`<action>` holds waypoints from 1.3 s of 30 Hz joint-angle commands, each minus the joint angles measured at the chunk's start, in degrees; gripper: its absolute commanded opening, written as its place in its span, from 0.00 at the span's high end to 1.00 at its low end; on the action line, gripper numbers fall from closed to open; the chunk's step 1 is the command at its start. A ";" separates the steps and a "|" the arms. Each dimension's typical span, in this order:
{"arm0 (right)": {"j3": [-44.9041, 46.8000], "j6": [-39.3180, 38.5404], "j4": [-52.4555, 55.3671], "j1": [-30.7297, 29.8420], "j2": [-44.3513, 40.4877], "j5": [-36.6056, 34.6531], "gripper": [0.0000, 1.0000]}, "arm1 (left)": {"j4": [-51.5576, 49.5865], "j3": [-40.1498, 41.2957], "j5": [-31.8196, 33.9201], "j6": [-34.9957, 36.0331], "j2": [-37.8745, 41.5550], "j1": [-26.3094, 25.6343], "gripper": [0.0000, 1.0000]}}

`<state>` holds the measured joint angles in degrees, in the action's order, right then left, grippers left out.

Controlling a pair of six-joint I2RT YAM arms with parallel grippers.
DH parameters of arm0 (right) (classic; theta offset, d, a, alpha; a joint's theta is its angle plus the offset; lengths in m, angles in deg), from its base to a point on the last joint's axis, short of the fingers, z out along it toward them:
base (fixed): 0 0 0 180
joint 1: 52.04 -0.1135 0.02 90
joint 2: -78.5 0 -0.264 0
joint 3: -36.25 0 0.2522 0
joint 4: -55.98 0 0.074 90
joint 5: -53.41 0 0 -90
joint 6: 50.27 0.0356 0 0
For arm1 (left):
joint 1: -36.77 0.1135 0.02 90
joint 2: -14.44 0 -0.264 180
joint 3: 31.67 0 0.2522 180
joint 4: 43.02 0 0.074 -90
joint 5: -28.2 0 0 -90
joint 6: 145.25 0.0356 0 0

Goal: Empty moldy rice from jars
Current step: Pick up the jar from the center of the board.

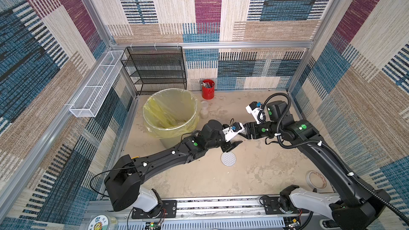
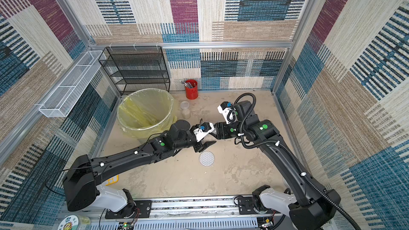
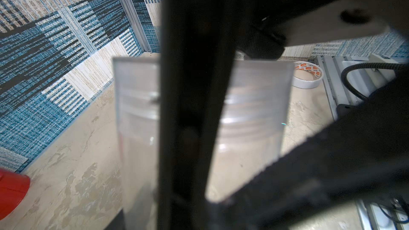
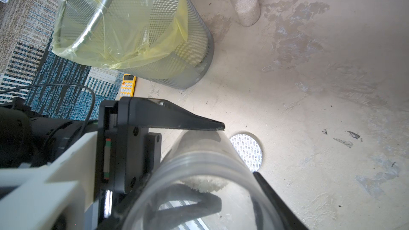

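A clear jar [image 4: 221,153] lies on its side in the air between my two grippers, its open threaded mouth [image 3: 250,111] toward the right wrist. Moldy rice [image 4: 199,138] is heaped inside at the far end. My right gripper [image 4: 202,173] is shut on the jar near its mouth. My left gripper [image 4: 220,164] is shut on the jar's body, one finger [image 4: 177,121] pressed on the wall. In both top views the grippers [image 1: 238,138] [image 2: 209,137] meet mid-table and hide most of the jar. A second, narrower jar [image 1: 204,111] [image 4: 245,7] of rice stands capped beside the bin.
The grey mesh bin with yellow liner [image 1: 194,107] [image 4: 188,47] stands left of the grippers. A round white disc [image 1: 228,158] [image 4: 247,149] lies on the table below them. A red pen cup [image 1: 208,89], black wire shelf [image 1: 155,69], tape roll [image 1: 316,179] and yellow calculator [image 4: 128,85] lie around.
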<state>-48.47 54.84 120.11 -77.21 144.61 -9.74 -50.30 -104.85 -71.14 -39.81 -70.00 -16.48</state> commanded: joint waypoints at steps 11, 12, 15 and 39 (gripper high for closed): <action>0.27 1.67 -2.38 -0.06 -0.67 0.66 0.32 | 1.99 0.56 3.67 0.39 1.19 0.08 0.70; 0.54 1.67 -2.47 -0.06 -0.81 0.64 0.32 | 2.36 0.85 3.87 0.31 1.45 0.08 0.70; 1.32 2.11 -3.29 -0.06 -1.37 0.37 0.38 | 3.02 1.49 3.74 -0.07 2.31 0.17 0.69; 2.26 5.47 -6.34 -0.06 -0.76 3.49 0.27 | 0.09 2.77 3.83 0.93 4.82 0.17 0.69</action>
<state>-45.61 58.17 114.89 -77.25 143.78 -5.43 -51.48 -102.18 -69.39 -39.74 -65.70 -16.42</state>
